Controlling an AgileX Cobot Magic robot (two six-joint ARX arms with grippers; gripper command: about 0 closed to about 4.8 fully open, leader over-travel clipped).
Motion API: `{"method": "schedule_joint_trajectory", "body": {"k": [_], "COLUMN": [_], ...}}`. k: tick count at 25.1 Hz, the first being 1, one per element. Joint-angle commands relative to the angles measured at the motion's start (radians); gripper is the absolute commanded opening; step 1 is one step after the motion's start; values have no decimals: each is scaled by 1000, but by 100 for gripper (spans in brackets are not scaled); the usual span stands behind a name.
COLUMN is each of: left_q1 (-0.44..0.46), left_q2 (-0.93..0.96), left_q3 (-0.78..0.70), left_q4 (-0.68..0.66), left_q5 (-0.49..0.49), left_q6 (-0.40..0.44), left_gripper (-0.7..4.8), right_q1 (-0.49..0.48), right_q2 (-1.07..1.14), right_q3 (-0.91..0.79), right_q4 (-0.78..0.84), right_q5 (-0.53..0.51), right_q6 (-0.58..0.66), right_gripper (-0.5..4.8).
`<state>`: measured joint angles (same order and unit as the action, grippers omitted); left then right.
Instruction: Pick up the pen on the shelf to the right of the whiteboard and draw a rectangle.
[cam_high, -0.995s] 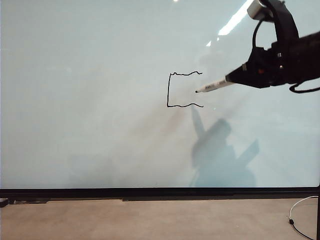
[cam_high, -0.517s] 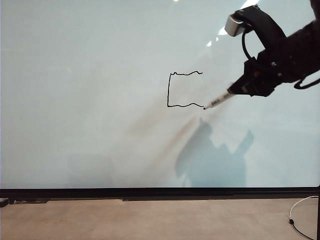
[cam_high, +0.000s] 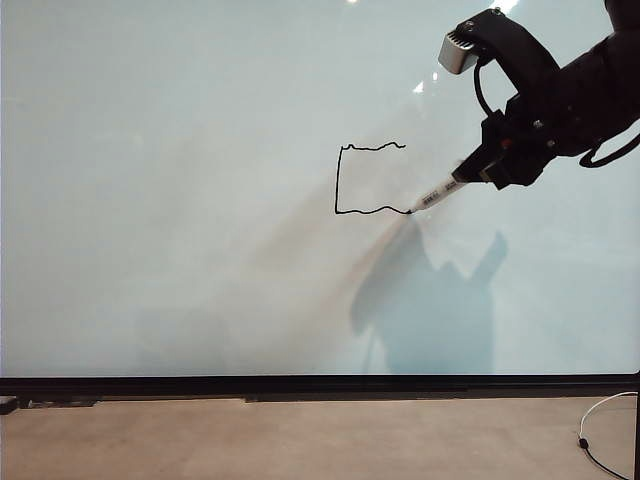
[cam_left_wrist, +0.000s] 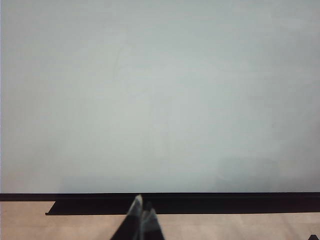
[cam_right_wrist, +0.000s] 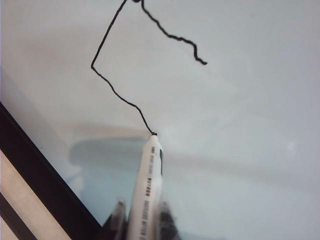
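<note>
The whiteboard (cam_high: 180, 200) fills nearly all of the exterior view. On it is a partly drawn black rectangle (cam_high: 337, 180): a wavy top line, a straight left side and a wavy bottom line. My right gripper (cam_high: 468, 172) reaches in from the upper right, shut on the white pen (cam_high: 436, 196). The pen's black tip touches the right end of the bottom line. The right wrist view shows the pen (cam_right_wrist: 148, 185) between the gripper's (cam_right_wrist: 142, 215) fingers, its tip on the line's (cam_right_wrist: 92, 66) end. My left gripper (cam_left_wrist: 143, 205) is shut and empty, low before the whiteboard (cam_left_wrist: 160, 100). The shelf is out of view.
A thin black edge (cam_high: 320, 385) runs under the board, with a tan surface (cam_high: 300, 440) below it. A white cable (cam_high: 600, 420) lies at the lower right corner. The arm's shadow (cam_high: 430, 290) falls on the board below the pen.
My right gripper has swung the pen down and slightly right, its tip going from inside the outline to the bottom line's right end. The left gripper has not moved.
</note>
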<state>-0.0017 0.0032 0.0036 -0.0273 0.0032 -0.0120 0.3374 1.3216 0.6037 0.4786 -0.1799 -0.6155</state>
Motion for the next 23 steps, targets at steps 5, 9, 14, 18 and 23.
{"method": "schedule_joint_trajectory", "body": {"k": [5,9,14,18,23], "left_q1": [0,0,0,0,0], "left_q2": [0,0,0,0,0], "left_q3": [3,3,3,3,3], "left_q4": [6,6,6,6,6], "left_q5": [0,0,0,0,0], "left_q6": [4,4,4,4,4], "left_gripper": [-5,-5,-4,-5,-5], "right_q1": [0,0,10,13,13], "right_q2": [-4,-6,-10,-19,-27], "right_q3": [6,6,6,6,6], "right_q4": [24,35,37,47,43], "right_q5": [-4,-3,3,6,22], "right_q6": [-6,-6,-6,-6,-6], "right_gripper": [-6,-6,-6,-6,-6]}}
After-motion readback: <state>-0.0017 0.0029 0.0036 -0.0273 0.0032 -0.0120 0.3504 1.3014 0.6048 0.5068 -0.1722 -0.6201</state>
